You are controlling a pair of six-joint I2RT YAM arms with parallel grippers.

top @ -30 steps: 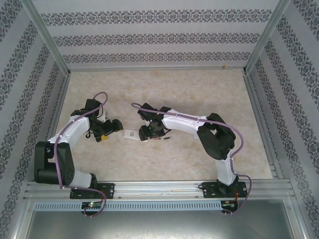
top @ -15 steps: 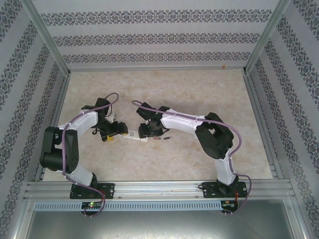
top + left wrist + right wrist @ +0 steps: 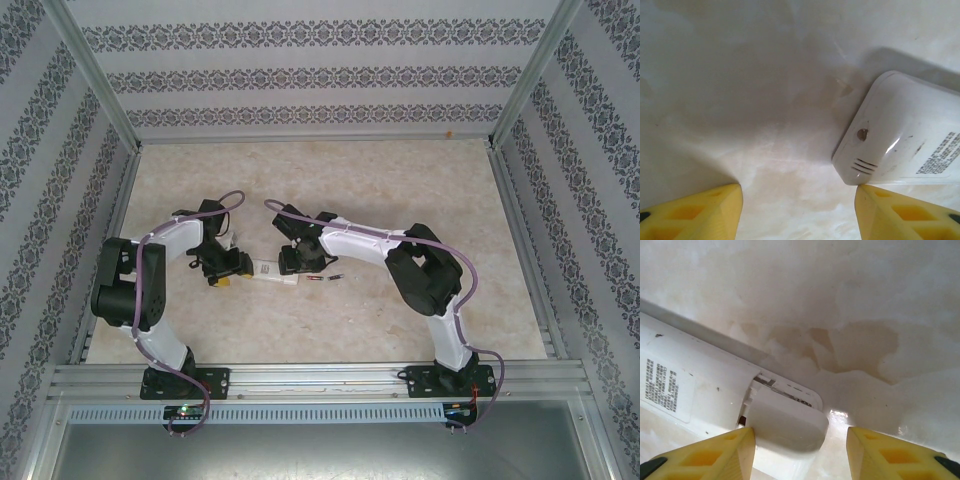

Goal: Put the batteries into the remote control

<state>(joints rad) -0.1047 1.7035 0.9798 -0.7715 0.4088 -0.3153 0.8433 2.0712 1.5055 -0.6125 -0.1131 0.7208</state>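
On the left of the top view, the left arm has shifted its elbow up and inward toward 1 o'clock compared with a second ago, and the left gripper (image 3: 228, 271) has crept toward 3 o'clock, closer to the remote control (image 3: 272, 271). Its yellow fingers (image 3: 695, 212) have narrowed but stand released, with only bare table (image 3: 400, 190) between them. In the left wrist view the remote's rounded end sits at 2 o'clock, just beside the right-hand finger. The white remote lies label-up at mid-table, about where it was. At its 3 o'clock end the right gripper (image 3: 290, 266) hangs low, slightly narrower than before, jaws unclenched. In the right wrist view one finger (image 3: 715, 455) touches the remote's end cover (image 3: 785, 422) and the other stands apart from it. The batteries (image 3: 325, 279) lie on the table at 4 o'clock of that gripper, unmoved.
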